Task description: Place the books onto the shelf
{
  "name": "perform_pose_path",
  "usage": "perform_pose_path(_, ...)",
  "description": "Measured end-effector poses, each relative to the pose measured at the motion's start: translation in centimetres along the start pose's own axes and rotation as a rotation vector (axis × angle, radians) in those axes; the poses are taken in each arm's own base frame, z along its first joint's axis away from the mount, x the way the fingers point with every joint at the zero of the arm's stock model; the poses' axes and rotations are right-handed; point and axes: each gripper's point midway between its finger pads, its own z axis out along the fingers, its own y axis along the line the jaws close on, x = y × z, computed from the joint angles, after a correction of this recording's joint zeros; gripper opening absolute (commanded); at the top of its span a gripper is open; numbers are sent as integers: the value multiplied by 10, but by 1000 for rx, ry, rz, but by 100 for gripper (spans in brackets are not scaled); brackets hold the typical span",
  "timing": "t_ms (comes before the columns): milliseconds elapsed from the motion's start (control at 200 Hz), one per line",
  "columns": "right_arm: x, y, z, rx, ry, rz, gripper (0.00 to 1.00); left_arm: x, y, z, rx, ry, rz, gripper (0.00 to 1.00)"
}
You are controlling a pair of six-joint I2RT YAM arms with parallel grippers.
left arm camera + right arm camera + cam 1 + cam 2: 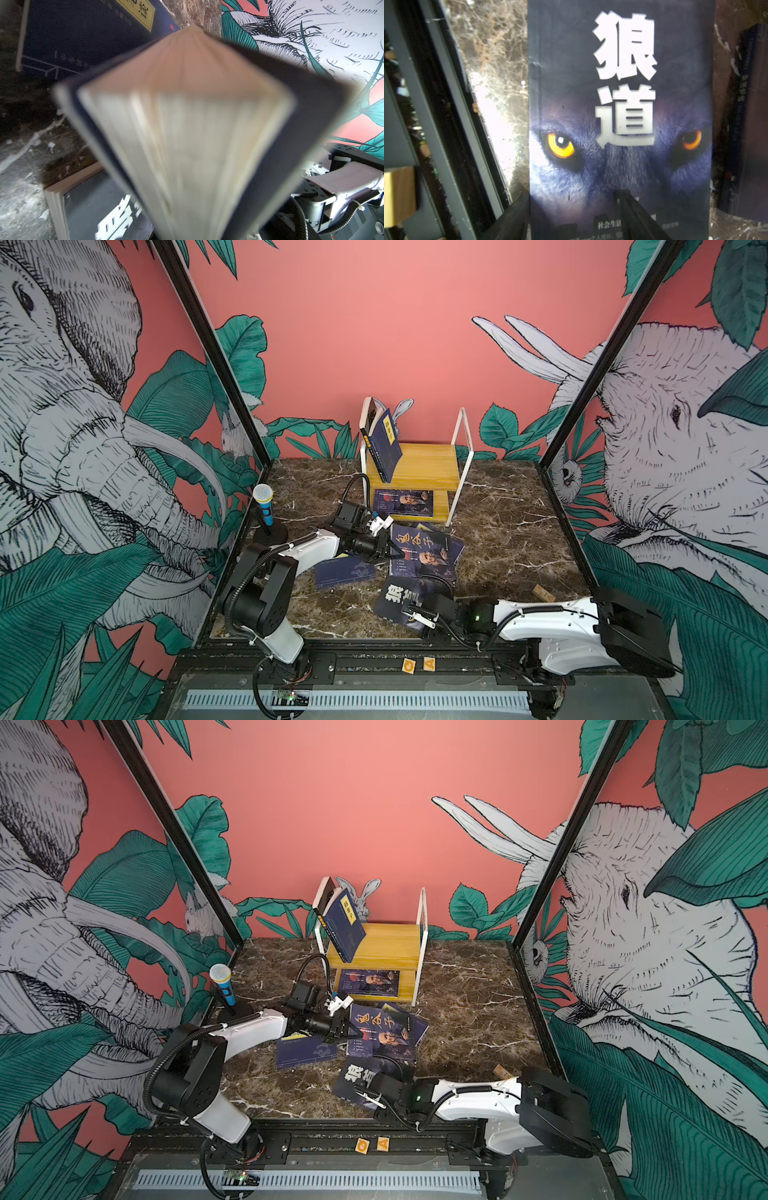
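The shelf stands at the back of the marble table. A navy book leans upright on its upper board. On the lower board lies a purple book. My left gripper is shut on the edge of a second purple book, tilted up; its page edge fills the left wrist view. A navy book lies flat beside it. My right gripper is open over the black wolf-eye book, one finger on the cover, one off its side.
A blue microphone on a black stand is at the table's left edge. A small wooden block lies at the right. A dark book leans at the shelf's left end. Another navy book lies under the held one. Black frame posts flank the table.
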Motion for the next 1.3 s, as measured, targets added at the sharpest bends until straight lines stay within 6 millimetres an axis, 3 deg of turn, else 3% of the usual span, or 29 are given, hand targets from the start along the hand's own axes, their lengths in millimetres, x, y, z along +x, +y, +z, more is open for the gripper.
perform_pose_path(210,0,-8,0,43,3,-2,61,-1,-1,0,2,-3,0,0)
perform_pose_path(355,-9,-11,-7,57,-13,-15,64,-1,-1,0,3,-3,0,0)
perform_pose_path(730,-42,-38,-65,161,-215,-26,64,-1,-1,0,9,-4,-8,0)
perform_pose_path(1065,-39,-69,-46,382,-98,-170,66,3,-5,1,43,12,-38,0)
perform_pose_path(1300,-58,-92,-51,559,-127,-233,67,12,-11,1,79,34,-44,0)
